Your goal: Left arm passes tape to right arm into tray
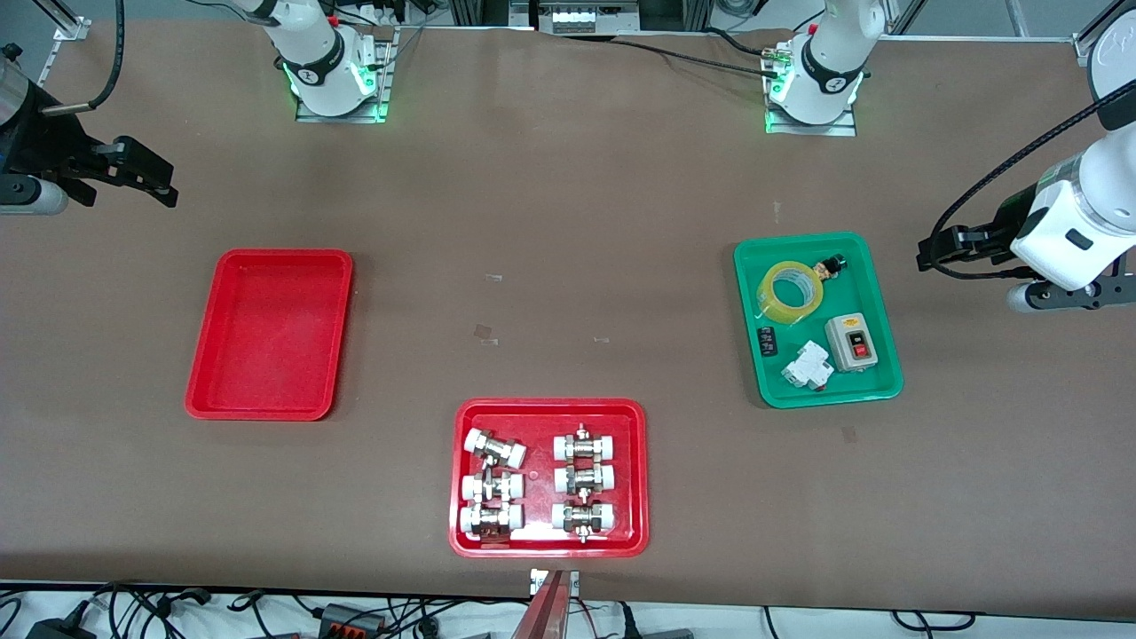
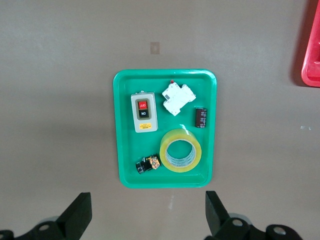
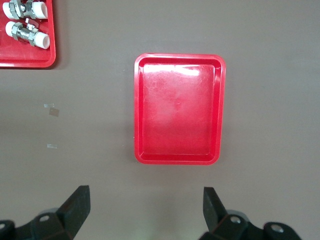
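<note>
The tape [image 1: 790, 290] lies flat in the green tray [image 1: 890, 377] toward the left arm's end of the surface [image 1: 568, 204], beside a small black and brass part [image 1: 831, 264]. In the same tray lie a grey switch box [image 1: 852, 343], a white breaker [image 1: 808, 366] and a small black piece [image 1: 768, 341].

The plain red tray [image 1: 269, 334] sits toward the right arm's end. A second red tray [image 1: 635, 541], nearer to the camera, carries six white-capped metal fittings [image 1: 494, 449].

The left tool [image 1: 945, 248] hangs over the surface just beside the green tray. The right tool [image 1: 146, 173] hangs over the surface at the right arm's end.
</note>
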{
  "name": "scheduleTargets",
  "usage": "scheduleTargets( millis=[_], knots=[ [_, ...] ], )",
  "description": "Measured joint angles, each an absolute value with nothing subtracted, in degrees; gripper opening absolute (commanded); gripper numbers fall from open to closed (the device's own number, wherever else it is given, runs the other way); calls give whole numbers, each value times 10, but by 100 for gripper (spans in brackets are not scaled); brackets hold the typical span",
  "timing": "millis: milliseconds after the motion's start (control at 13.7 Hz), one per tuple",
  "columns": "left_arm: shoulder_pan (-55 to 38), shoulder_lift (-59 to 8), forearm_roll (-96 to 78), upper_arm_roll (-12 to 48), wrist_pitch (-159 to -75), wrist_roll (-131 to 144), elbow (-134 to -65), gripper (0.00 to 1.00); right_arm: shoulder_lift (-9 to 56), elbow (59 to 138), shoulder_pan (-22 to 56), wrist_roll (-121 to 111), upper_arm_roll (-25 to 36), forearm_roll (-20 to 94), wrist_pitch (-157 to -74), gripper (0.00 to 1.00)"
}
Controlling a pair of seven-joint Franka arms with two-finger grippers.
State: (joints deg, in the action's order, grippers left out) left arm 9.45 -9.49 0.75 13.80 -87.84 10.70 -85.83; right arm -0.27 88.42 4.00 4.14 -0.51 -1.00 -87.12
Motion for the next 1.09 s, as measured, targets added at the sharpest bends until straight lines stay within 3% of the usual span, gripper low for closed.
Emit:
scheduleTargets(
  millis=[801,1093],
  knots=[
    [95,-100,7,137,-888,107,-866,100,2,884,46,41,-6,-10,-871,100],
    [97,-137,7,136,-895,108,-867,100,2,884,46,41,-6,-10,-871,100]
  ],
)
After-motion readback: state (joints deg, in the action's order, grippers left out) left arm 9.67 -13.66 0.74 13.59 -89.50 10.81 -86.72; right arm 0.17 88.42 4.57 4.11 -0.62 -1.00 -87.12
